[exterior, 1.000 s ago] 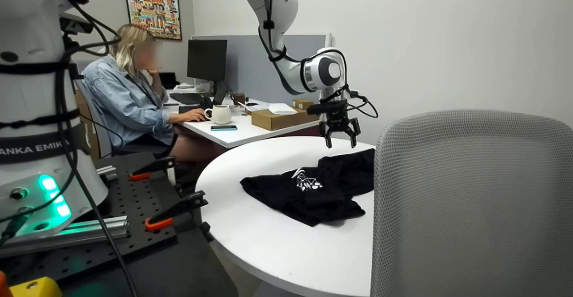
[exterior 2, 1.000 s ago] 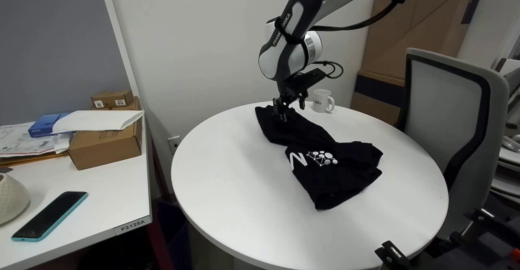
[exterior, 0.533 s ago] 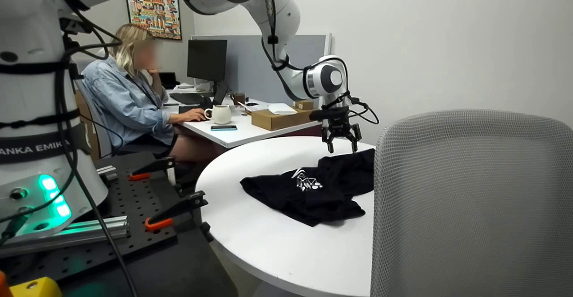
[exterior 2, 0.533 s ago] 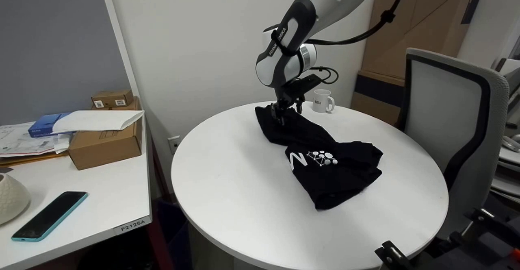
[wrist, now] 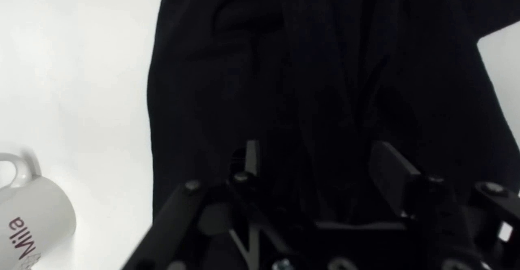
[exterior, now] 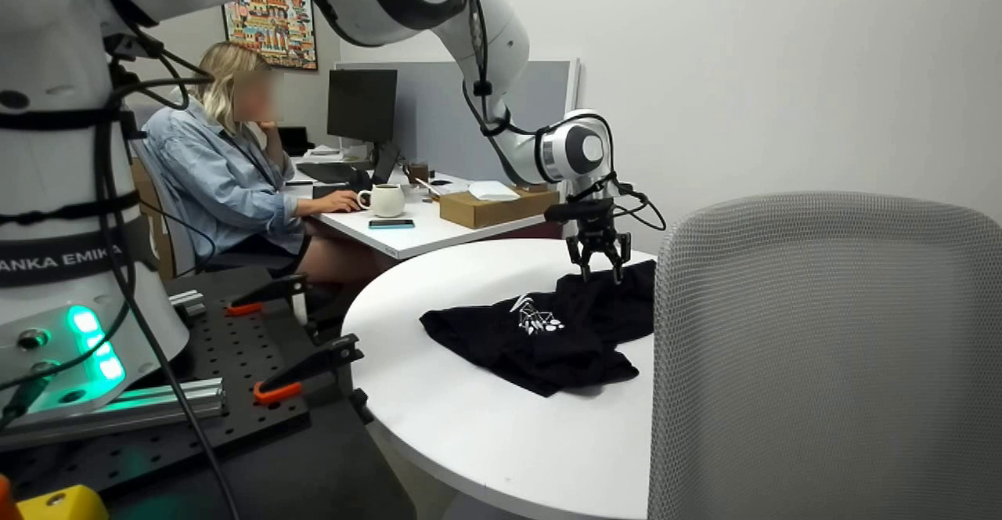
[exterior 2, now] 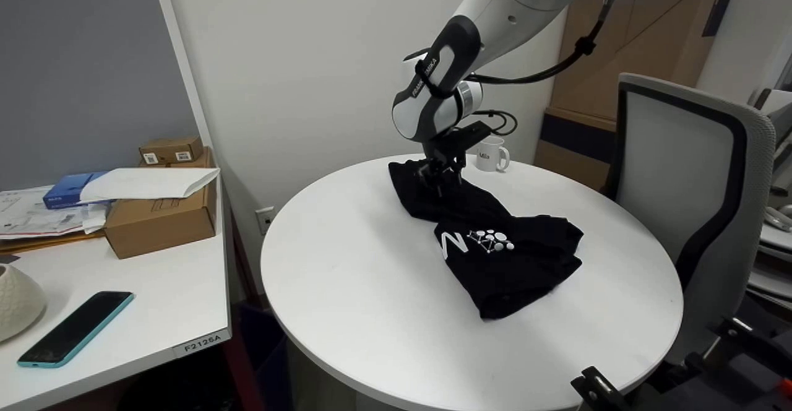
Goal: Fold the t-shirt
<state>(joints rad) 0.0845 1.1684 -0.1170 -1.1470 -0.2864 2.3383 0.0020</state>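
OK, L to R: phone (exterior 2: 77, 329) on desk (exterior 2: 179, 293), brown box (exterior 2: 162, 225) farther back, then round table (exterior 2: 346, 262) w/ black shirt (exterior 2: 482, 224) lying on it. My claw (exterior: 601, 278) is over the half away from its white print (exterior 2: 490, 241), fingers (wrist: 252, 158) apart; can't tell abt contact. White mug (exterior 2: 489, 155) nearby, grey chair (exterior 2: 677, 169) at far R.

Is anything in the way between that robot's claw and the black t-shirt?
Nothing visible. In the wrist view the gripper has its jaws open over the t-shirt, only dark cloth showing between them. The white mug stands aside, apart from the t-shirt. Whether the gripper touches the cloth, I can't tell.
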